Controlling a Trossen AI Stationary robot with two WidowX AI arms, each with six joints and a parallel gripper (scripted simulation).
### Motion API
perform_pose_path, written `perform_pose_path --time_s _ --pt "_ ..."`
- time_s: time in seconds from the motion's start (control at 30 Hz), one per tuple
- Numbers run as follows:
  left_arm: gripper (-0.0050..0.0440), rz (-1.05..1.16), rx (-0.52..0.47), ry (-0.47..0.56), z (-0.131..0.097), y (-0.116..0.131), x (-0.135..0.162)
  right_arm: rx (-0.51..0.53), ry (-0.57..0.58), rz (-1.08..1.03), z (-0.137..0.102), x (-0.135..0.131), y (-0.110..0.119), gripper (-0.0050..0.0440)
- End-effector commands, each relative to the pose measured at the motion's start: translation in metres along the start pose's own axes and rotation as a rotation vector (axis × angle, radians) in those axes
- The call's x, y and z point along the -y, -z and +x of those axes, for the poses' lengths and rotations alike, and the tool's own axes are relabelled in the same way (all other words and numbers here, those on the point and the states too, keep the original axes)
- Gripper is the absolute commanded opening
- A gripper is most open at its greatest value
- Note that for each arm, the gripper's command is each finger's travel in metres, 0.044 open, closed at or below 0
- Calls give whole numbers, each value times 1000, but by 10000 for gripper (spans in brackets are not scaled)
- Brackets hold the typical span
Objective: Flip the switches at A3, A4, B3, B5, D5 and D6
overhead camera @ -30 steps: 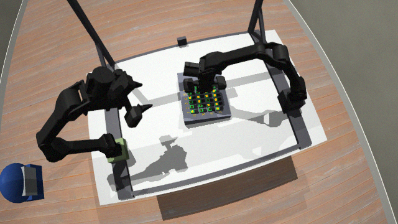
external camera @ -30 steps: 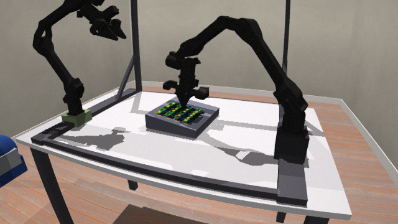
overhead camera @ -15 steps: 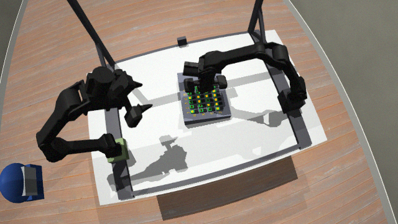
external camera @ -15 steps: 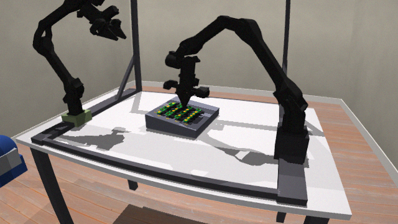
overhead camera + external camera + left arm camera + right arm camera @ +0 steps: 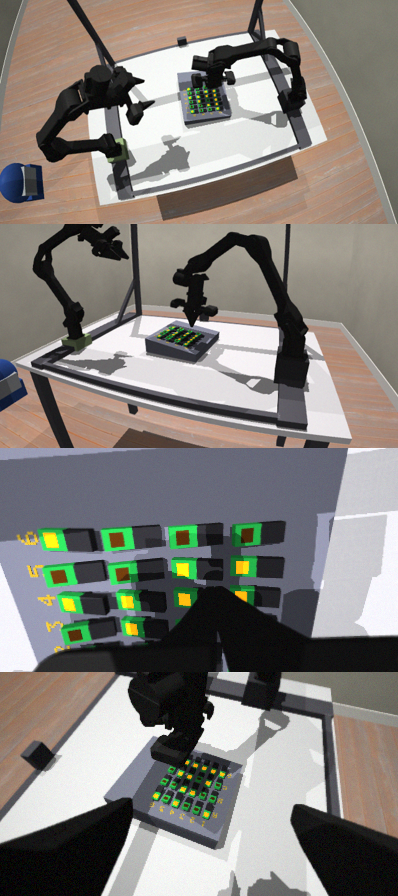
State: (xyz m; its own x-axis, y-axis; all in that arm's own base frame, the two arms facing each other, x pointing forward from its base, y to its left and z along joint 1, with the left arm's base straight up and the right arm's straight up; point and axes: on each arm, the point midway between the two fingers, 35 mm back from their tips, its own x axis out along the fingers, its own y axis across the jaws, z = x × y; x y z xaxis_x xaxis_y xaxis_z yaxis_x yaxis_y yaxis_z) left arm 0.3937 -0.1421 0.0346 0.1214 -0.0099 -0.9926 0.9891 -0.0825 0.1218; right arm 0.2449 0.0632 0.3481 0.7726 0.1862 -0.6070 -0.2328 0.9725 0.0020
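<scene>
The grey panel (image 5: 186, 119) (image 5: 166, 348) (image 5: 150, 493) (image 5: 131, 778) holds rows of rocker switches. My left gripper (image 5: 191, 326) (image 5: 214, 594) is shut and empty, pointing down just above the panel; in the left wrist view its tips overlap the area near C4. The lamps at A4 (image 5: 68, 604), B3 (image 5: 132, 629) and D5 (image 5: 242, 567) are lit. The lamps at A3 (image 5: 75, 635), B5 (image 5: 122, 574) and D6 (image 5: 247, 534) are dark. The fingers hide part of rows 4 and 3. My right gripper (image 5: 144, 93) (image 5: 123, 257) (image 5: 213, 809) is open and empty, high beside the panel.
A small black block (image 5: 181, 41) (image 5: 38, 755) stands at the table's edge. Dark frame rails and upright posts border the white table (image 5: 155, 124). A green block (image 5: 123, 150) (image 5: 81, 342) is under the right arm's base. A blue object (image 5: 13, 183) is beyond the table.
</scene>
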Motion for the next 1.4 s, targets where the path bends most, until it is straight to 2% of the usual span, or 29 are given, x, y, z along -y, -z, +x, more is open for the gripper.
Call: perform_pose_path --time_s 0.0,0.1,0.43,0.93,1.37 --pt "-50 -1 9 -47 -27 -3 20 91 1 -6 -10 0 -20 400" --pt "-50 -1 9 -46 -31 -2 33 110 0 -6 -11 0 -24 400" --pt "-50 -2 10 -43 -33 -1 44 115 0 -5 -11 0 -25 400" --pt "-50 0 1 -15 9 1 48 102 0 -3 -8 0 -22 400" --pt "-50 2 7 -34 18 -1 36 102 0 -3 -8 0 -22 400"
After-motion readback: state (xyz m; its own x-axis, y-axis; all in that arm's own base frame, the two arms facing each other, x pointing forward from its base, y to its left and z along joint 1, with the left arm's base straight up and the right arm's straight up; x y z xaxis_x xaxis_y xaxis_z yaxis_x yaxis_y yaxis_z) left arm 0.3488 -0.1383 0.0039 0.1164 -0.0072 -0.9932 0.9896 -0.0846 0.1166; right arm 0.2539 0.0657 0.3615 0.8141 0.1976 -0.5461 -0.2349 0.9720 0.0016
